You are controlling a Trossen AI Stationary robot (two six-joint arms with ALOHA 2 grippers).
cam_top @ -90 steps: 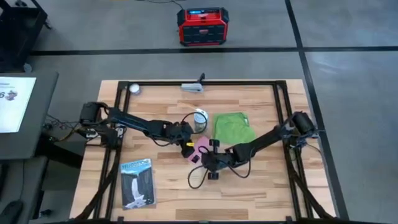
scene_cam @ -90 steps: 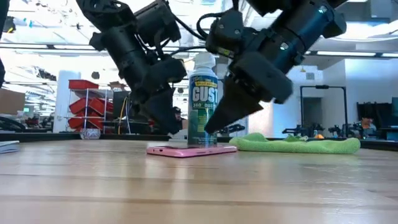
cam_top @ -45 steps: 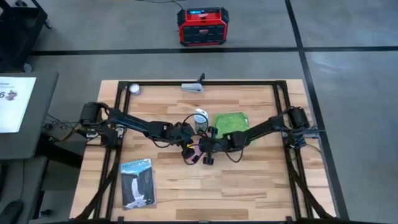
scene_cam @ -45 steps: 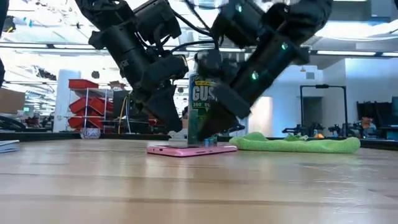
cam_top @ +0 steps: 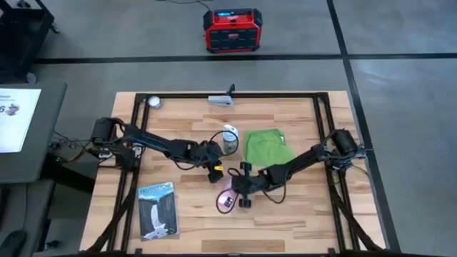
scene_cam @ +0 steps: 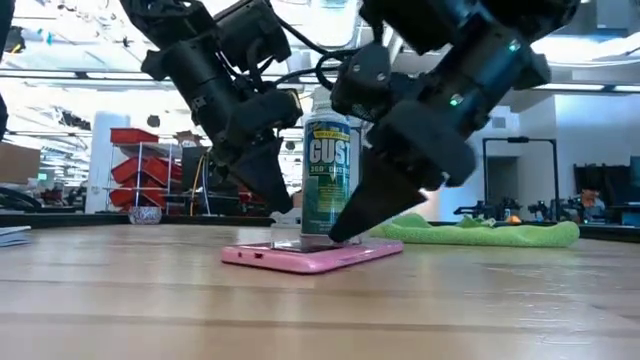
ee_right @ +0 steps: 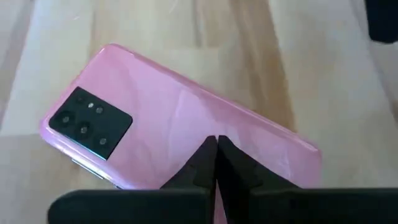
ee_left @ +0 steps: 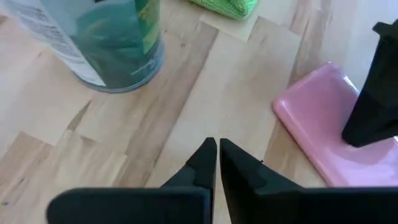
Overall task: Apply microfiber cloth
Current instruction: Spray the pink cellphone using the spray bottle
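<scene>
**Cloth not yet taken up; both tools at the phone**

Right tool (scene_cam: 340, 236): fingers pressed together, nothing between them, tips down on the back of the pink phone (scene_cam: 312, 254). Left tool (ee_left: 217, 152): fingers likewise together and empty, poised over bare bench (cam_top: 285, 214) between the duster can (cam_top: 229, 138) and the phone, no contact seen.

Microfiber cloth (cam_top: 268, 146): lying flat and untouched on the bench beside the can, on the right arm's side, well clear of both tools and apart from the phone. Judged state of task: nothing applied so far; cloth pickup and wiping all outstanding. Phone lying camera side up.

View differences:
- Right wrist view: phone's camera block (ee_right: 91, 123) and the closed tips resting on the pink back.
- Left wrist view only: clear gap of bench between left fingertips and phone edge; corner of cloth just visible past the can.
- Low view only: fingertip contact height, phone flat on the bench, can upright behind it.
- High view only: whole layout, including printed booklet (cam_top: 157, 210) near the left front, well away from the work.
</scene>
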